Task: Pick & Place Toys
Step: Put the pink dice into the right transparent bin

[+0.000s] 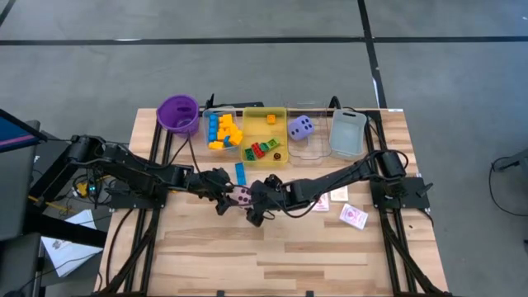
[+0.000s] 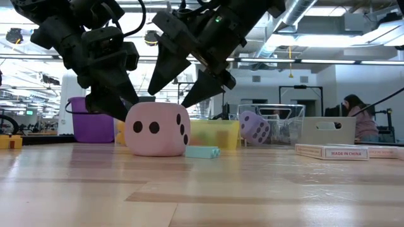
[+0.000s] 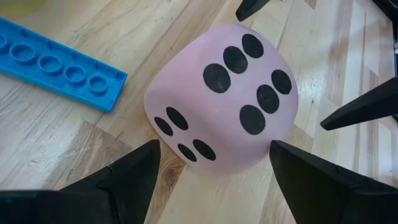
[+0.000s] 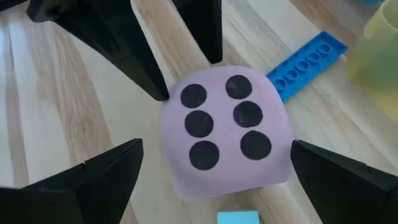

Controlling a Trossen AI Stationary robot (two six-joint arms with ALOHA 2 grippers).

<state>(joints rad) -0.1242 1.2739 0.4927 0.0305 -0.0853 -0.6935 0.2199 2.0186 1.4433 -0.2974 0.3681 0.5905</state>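
Note:
A pink die (image 1: 241, 196) with black spots rests with one face on the wooden table, mid-table. My left gripper (image 3: 214, 146) comes at it from the table's left and is open. My right gripper (image 4: 217, 152) comes from the right and stands open, slanting down over the die (image 2: 156, 129), one finger on either side and apart from it. A flat blue block (image 3: 59, 65) lies on the table just beyond the die. More blocks fill the trays at the back. A purple die (image 1: 300, 126) sits in a clear tray. My left gripper is not gripping the pink die. The fingers slant down from the table's left. The die stands on the table with its six-spot face up.
Along the far edge stand a purple cup (image 1: 178, 113), a clear tray (image 1: 208, 124) of yellow and blue blocks, a yellow tray (image 1: 280, 124), the clear tray (image 1: 318, 148) with the purple die, and a grey tray (image 1: 347, 134). Red-patterned cards (image 1: 353, 216) lie at the right.

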